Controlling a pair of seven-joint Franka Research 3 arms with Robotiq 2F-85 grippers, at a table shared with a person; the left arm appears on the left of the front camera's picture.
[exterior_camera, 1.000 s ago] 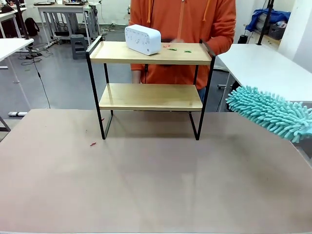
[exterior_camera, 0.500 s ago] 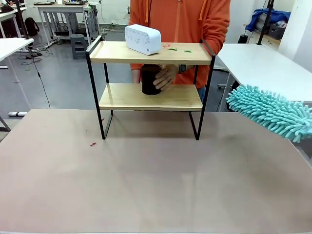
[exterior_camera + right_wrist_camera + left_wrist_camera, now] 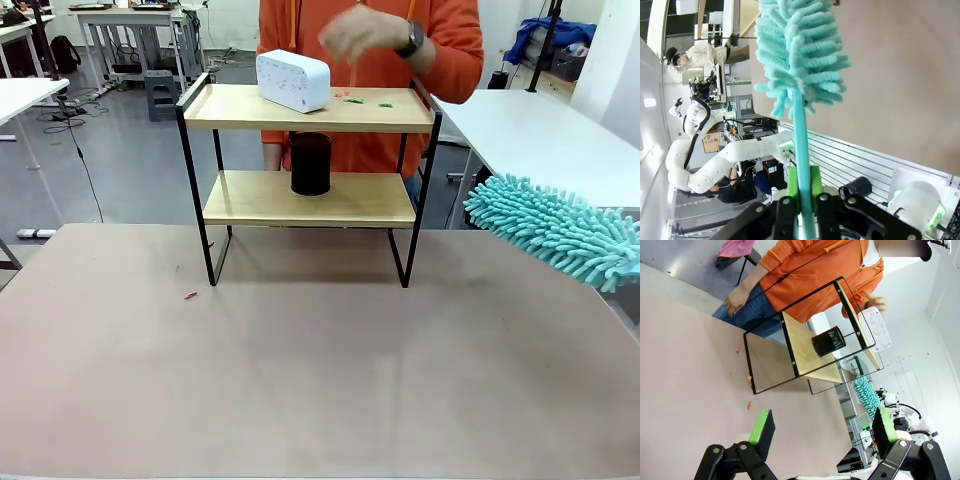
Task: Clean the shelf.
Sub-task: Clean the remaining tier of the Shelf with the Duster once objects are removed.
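Duster (image 3: 555,232) off the shelf's right end, scraps higher up and to its left

Tabletop (image 3: 320,380) runs broad and mostly bare in front of me. The shelf (image 3: 250,197) stands at the middle of its far edge, long side facing me, with a person in an orange top right behind it.

My right gripper (image 3: 803,185) is clamped on the duster's thin turquoise handle. The fluffy head hangs over the tabletop's right edge. Its long axis slants from low on the right up towards the left, so the tip points at the shelf's right-hand legs, near them but apart, at about the level of the lower board. My left gripper (image 3: 822,425) stands wide and empty, looking across at the shelf from the left side.

A white box (image 3: 292,80) sits on the top board, left of its middle. The person's hand (image 3: 360,35) is blurred in the air above that board. A black mesh pot (image 3: 311,164) stands upright on the lower board, near its middle. Small green and red scraps (image 3: 365,100) lie on the top board between the box and the right end.

I judge the right arm the nearer one. The head must rise and travel left to reach the scraps, and the hand above could be in the way.
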